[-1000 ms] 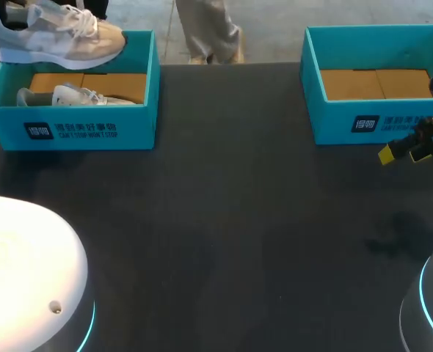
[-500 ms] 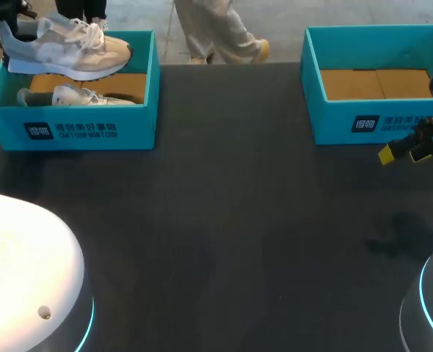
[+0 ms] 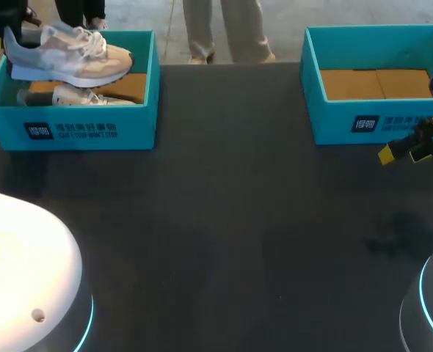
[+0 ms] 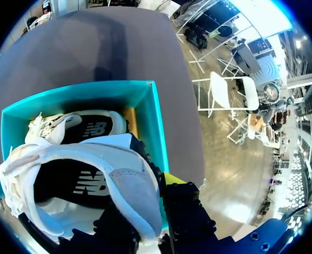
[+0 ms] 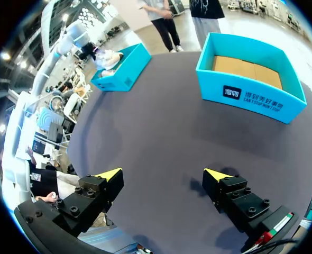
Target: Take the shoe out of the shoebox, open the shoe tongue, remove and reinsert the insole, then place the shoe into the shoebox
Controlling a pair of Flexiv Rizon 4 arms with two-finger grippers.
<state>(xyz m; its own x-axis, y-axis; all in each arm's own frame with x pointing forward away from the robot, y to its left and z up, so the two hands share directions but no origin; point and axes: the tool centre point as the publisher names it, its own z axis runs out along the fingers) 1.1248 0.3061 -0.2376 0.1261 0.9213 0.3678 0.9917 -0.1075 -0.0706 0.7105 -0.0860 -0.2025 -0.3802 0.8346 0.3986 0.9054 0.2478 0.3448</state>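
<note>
White shoe (image 4: 127,182), heel between left jaws, above teal shoebox (image 4: 92,92)

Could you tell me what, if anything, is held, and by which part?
The left gripper holds the shoe by its heel, over the shoebox; the right gripper holds nothing.

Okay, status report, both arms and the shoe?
Left end effector shut on shoe, above left shoebox. Right end effector open, empty. Second shoe inside box beneath.
</note>
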